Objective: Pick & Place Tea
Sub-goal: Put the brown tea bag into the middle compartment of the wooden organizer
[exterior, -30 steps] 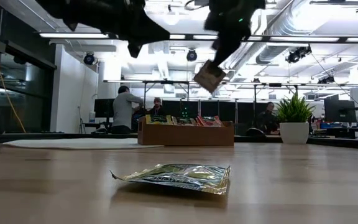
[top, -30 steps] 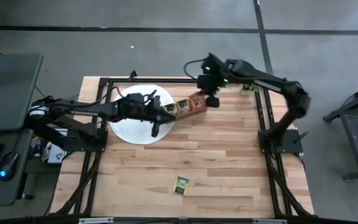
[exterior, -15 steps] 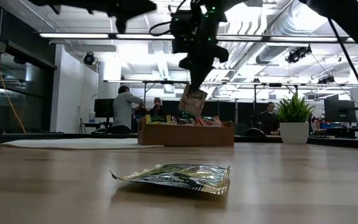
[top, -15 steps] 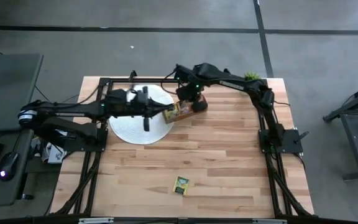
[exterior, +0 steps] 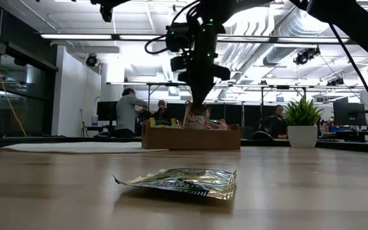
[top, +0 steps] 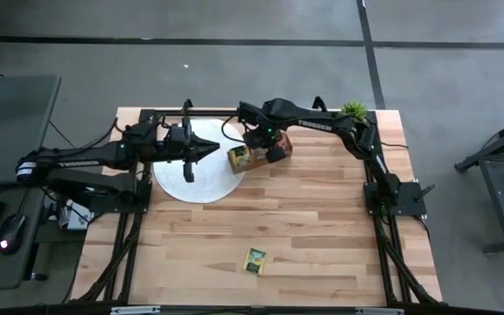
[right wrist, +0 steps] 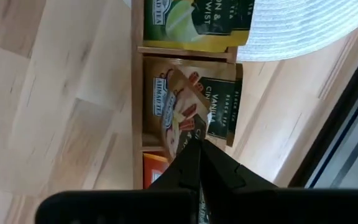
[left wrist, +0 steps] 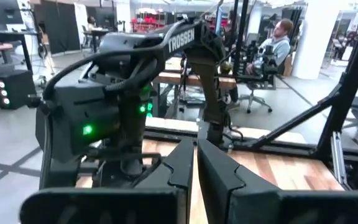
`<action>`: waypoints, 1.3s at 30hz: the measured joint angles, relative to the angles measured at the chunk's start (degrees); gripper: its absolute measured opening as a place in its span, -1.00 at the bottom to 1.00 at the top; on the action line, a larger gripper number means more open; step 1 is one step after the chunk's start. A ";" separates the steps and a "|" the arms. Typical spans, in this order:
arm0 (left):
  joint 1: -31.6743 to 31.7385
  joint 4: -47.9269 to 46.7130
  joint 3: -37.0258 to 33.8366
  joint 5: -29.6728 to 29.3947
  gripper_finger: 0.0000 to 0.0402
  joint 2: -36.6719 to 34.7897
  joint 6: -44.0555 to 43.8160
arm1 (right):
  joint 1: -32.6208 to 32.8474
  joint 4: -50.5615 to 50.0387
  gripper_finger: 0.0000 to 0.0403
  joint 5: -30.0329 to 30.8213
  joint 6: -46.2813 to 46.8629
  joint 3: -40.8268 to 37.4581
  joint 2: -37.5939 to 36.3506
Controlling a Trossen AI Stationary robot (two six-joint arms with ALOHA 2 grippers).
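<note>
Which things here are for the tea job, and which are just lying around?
For the job:
- brown tea packet held in the shut right gripper over the tray
- green-yellow foil tea packet lying on the table
- brown wooden three-compartment tray

Just lying about:
- round white mat
- green potted plant

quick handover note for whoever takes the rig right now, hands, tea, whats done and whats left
Right hand: shut on a brown tea packet, lowering it into the middle compartment of the wooden tray.
Left hand: shut, holding nothing, hovering over the white mat beside the tray.
Done: packets already sit in the tray.
Left: release this packet, then fetch the green packet lying alone at the table's near side.
</note>
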 joint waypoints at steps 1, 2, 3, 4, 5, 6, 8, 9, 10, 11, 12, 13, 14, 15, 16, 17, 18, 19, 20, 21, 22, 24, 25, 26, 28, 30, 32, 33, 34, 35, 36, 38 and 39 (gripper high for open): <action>0.00 -0.89 0.00 0.00 -0.89 -0.39 0.15 | 0.09 0.21 -1.00 -0.03 0.05 0.00 0.27; 0.00 -1.27 0.00 0.04 -0.89 -0.67 0.31 | 0.19 0.52 -1.00 -0.06 0.41 0.00 0.34; 0.00 -1.84 0.00 0.22 -0.89 -0.95 0.31 | 0.30 0.67 -1.00 -0.15 0.88 0.00 0.40; 0.00 -2.63 0.00 0.22 -0.89 -1.22 0.31 | 0.32 0.64 -1.00 -0.37 1.07 0.00 0.40; 0.00 -3.20 0.00 0.34 -0.89 -1.53 0.31 | 0.36 0.65 -1.00 -0.80 1.20 0.00 0.40; 0.00 -3.83 0.00 0.44 -0.89 -1.87 0.31 | 0.45 0.93 -1.00 -1.09 1.24 0.00 0.40; 0.00 -4.26 0.00 0.47 -0.89 -2.11 0.31 | 0.68 1.74 -1.00 -1.87 1.25 0.00 0.40; 0.00 -4.26 0.00 0.60 -0.89 -2.09 0.31 | 0.75 1.95 -1.00 -1.97 1.22 0.00 0.40; 0.00 -4.40 0.00 0.85 -0.89 -2.06 0.31 | 0.85 2.14 -1.00 -2.11 1.20 0.00 0.40; 0.00 -4.44 0.00 1.11 -0.89 -2.02 0.31 | 0.97 2.33 -1.00 -2.35 1.18 0.00 0.41; 0.00 -4.41 0.00 1.32 -0.89 -2.03 0.31 | 1.07 2.48 -1.00 -2.60 1.18 0.02 0.70; 0.00 -4.36 0.00 1.38 -0.89 -2.07 0.31 | 1.14 2.42 -1.00 -2.64 1.24 0.04 0.89; 0.00 -4.32 0.00 1.61 -0.89 -2.09 0.31 | 1.19 2.18 -1.00 -2.53 1.46 0.04 1.08; 0.00 -4.38 0.00 1.73 -0.89 -2.10 0.31 | 1.34 2.00 -1.00 -2.45 1.66 0.04 1.49; 0.00 -4.53 0.00 1.91 -0.89 -2.26 0.31 | 1.48 2.22 -1.00 -2.25 1.90 0.04 1.79; 0.00 -4.88 0.00 1.97 -0.89 -2.55 0.31 | 1.50 2.33 -1.00 -2.08 1.96 0.04 1.93; 0.00 -5.01 0.00 1.97 -0.89 -2.74 0.31 | 1.51 2.30 -1.00 -1.85 1.99 0.04 2.05; -0.02 -5.09 0.02 1.95 -0.89 -2.81 0.42 | 1.64 2.46 -1.00 -1.20 2.02 0.04 2.18; -0.02 -5.72 0.07 1.93 -0.89 -2.85 0.48 | 1.74 2.72 -1.00 -0.14 2.05 0.04 2.22; 0.00 -6.83 0.07 1.93 -0.89 -3.08 0.49 | 1.76 2.63 -1.00 1.03 2.05 0.04 2.26; 0.00 -8.28 -0.02 1.80 -0.89 -3.63 0.49 | 1.76 2.46 -1.00 2.55 2.03 0.04 2.33; 0.00 -9.54 -0.07 1.42 -0.89 -5.03 0.49 | 1.78 1.72 -1.00 4.96 1.68 0.02 2.33; -0.02 -9.99 0.08 1.13 -0.89 -5.72 0.49 | 1.76 1.32 -1.00 5.49 1.30 0.04 2.33; -0.02 -11.10 0.11 0.88 -0.89 -6.51 0.50 | 1.76 0.78 -1.00 5.82 1.21 0.04 2.33; -0.01 -13.04 0.00 0.53 -0.89 -7.93 0.49 | 1.74 -0.50 -1.00 6.12 1.18 0.04 2.33; 0.00 -13.98 0.00 0.08 -0.89 -8.84 0.50 | 1.74 -1.22 -1.00 4.92 1.13 0.04 2.33; 0.00 -15.43 0.00 -0.04 -0.89 -10.07 0.53 | 1.74 -0.87 -1.00 2.97 1.02 0.04 2.33; 0.00 -15.96 0.00 -0.08 -0.89 -10.59 0.58 | 1.84 -0.51 -1.00 2.02 0.96 0.04 2.33; 0.00 -15.99 0.00 -0.41 -0.89 -11.01 0.69 | 1.87 -0.21 -1.00 1.40 0.76 0.04 2.33; -0.02 -16.40 0.00 -0.92 -0.89 -11.50 0.71 | 1.94 0.12 -1.00 0.72 0.71 0.04 2.33; -0.02 -17.21 0.00 -1.20 -0.89 -11.95 0.71 | 1.96 0.35 -1.00 0.35 0.64 0.04 2.33; 0.00 -18.11 0.00 -1.51 -0.89 -12.60 0.68 | 1.96 0.62 -1.00 0.18 0.61 0.04 2.33; 0.00 -18.50 0.00 -1.55 -0.89 -12.81 0.68 | 1.96 0.75 -1.00 0.14 0.61 0.04 2.33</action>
